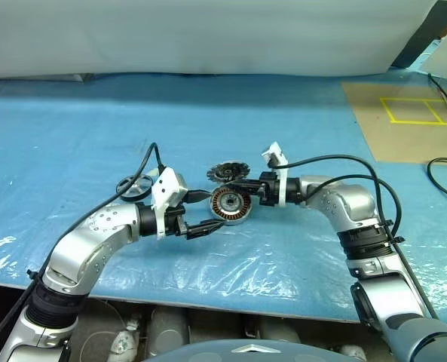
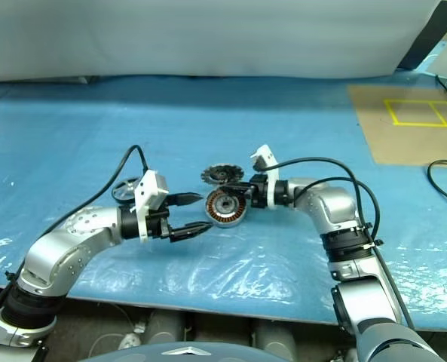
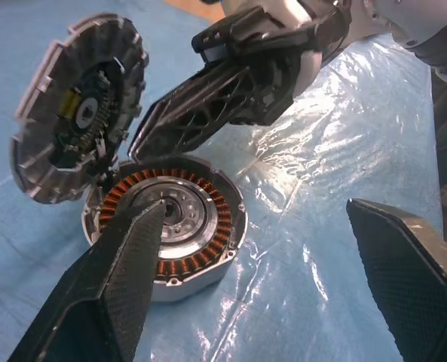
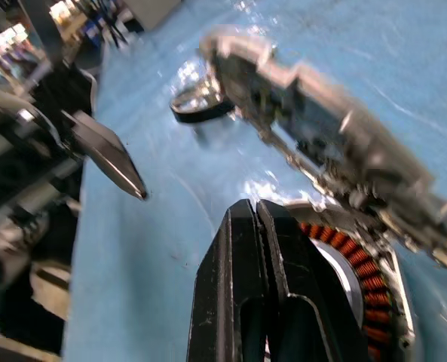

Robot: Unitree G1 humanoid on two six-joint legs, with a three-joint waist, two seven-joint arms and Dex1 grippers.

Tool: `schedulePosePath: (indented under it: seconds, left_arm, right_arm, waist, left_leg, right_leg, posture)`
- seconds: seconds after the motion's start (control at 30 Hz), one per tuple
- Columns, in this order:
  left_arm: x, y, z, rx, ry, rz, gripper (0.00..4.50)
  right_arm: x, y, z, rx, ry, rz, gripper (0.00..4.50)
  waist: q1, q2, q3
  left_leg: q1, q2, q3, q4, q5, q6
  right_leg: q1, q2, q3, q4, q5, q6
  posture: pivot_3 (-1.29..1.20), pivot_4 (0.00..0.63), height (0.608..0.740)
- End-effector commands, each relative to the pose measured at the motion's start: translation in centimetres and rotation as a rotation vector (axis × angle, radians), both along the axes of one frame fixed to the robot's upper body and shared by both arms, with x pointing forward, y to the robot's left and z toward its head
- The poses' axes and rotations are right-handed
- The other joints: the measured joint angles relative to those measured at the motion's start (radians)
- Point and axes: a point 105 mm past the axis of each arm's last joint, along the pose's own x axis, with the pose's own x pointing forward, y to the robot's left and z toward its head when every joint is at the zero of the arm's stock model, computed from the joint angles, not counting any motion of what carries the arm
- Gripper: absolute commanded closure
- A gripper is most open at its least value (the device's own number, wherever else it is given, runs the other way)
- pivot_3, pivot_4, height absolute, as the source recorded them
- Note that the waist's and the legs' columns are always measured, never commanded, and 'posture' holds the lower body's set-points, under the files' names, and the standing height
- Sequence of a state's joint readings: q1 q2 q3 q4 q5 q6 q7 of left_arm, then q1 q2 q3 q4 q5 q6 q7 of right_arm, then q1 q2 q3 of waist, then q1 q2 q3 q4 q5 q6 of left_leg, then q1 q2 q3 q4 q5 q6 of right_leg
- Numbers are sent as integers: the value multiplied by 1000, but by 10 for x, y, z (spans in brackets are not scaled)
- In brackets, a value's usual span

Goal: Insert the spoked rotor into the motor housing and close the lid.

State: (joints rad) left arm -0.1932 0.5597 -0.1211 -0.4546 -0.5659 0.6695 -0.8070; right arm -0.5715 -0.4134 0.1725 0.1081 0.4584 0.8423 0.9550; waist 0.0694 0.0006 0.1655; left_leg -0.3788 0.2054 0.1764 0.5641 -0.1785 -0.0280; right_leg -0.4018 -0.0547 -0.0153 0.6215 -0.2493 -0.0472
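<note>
The housing (image 1: 231, 205) sits on the blue sheet (image 1: 72, 136), lid (image 1: 228, 173) tilted up behind it. The left gripper (image 2: 194, 213) is open nearby. The right gripper (image 1: 247, 188) is closed, its tip at the housing's rim. The rotor (image 2: 127, 189) lies apart.

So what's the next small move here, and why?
Probably swing the open left gripper over to the spoked rotor lying on the blue sheet beside its arm: the motor housing shows bare windings, and the lid leans tilted on its far rim by the shut right gripper.
</note>
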Motion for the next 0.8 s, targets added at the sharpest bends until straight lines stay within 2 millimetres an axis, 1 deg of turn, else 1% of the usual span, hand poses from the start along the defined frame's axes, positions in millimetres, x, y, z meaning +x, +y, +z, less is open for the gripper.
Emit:
schedulePosePath:
  seconds: [0.03,0.13,0.2,0.27,0.33,0.37,0.43,0.53,0.63,0.77,0.8]
  left_arm:
    - [-6,-3,7,-11,-54,-20,460]
    - [-6,2,-2,-10,-45,-12,460]
    - [-6,7,-10,-5,-40,-11,460]
    - [-5,11,-16,-6,-37,-6,460]
    - [-5,15,-23,-4,-35,-4,460]
    - [-5,17,-27,-3,-34,-4,460]
    - [-5,18,-30,-3,-36,-7,460]
    - [-6,20,-35,-5,-36,-11,460]
    - [-4,21,-38,-6,-39,-12,460]
    - [0,26,-40,-3,-44,-9,460]
    - [0,27,-41,-1,-44,-8,460]
  right_arm:
    - [-5,6,-13,-81,-53,28,4469]
    - [-12,8,-35,-183,-62,66,4469]
    - [-10,5,-47,-255,-92,52,4469]
    - [-10,7,-39,-206,-87,48,4469]
    - [-7,8,-21,-98,-55,29,4469]
    - [-4,8,-6,-13,-29,16,4469]
    - [-1,7,14,92,-3,8,4469]
    - [4,5,32,135,-36,1,4469]
    - [1,7,31,84,-81,24,4469]
    - [0,10,12,-69,-176,34,4469]
    - [0,11,10,-85,-187,37,4469]
  waist:
    - [0,0,0]
    - [-2,0,0]
    - [-2,0,0]
    - [-1,0,0]
    - [-1,0,0]
    - [-1,0,0]
    - [0,0,0]
    - [0,0,0]
    - [0,0,0]
    - [0,0,0]
    - [0,0,0]
  left_leg:
    - [0,0,0,0,0,0]
    - [0,0,0,1,0,0]
    - [2,0,0,0,0,0]
    - [6,0,0,0,0,0]
    - [10,0,0,0,0,0]
    - [10,0,0,0,0,0]
    - [10,-1,0,0,0,1]
    - [7,-1,0,0,0,0]
    - [5,0,0,0,0,0]
    - [4,0,0,-2,0,0]
    - [3,0,0,-2,0,0]
  right_leg:
    - [0,0,0,0,0,0]
    - [0,0,0,0,0,0]
    - [2,0,1,0,0,0]
    - [6,0,1,0,0,0]
    - [9,0,2,-1,0,0]
    - [9,-1,2,-1,0,0]
    - [9,-1,3,-1,0,0]
    - [6,-1,3,-1,0,0]
    - [3,0,3,-1,0,0]
    - [1,0,2,0,0,1]
    - [1,0,2,0,0,1]
  posture:
    - [0,150,740]
    - [0,150,740]
    - [0,150,740]
    - [0,150,740]
    - [0,150,740]
    - [0,150,740]
    - [0,150,740]
    - [0,150,740]
    - [0,150,740]
    - [0,150,740]
    - [0,150,740]
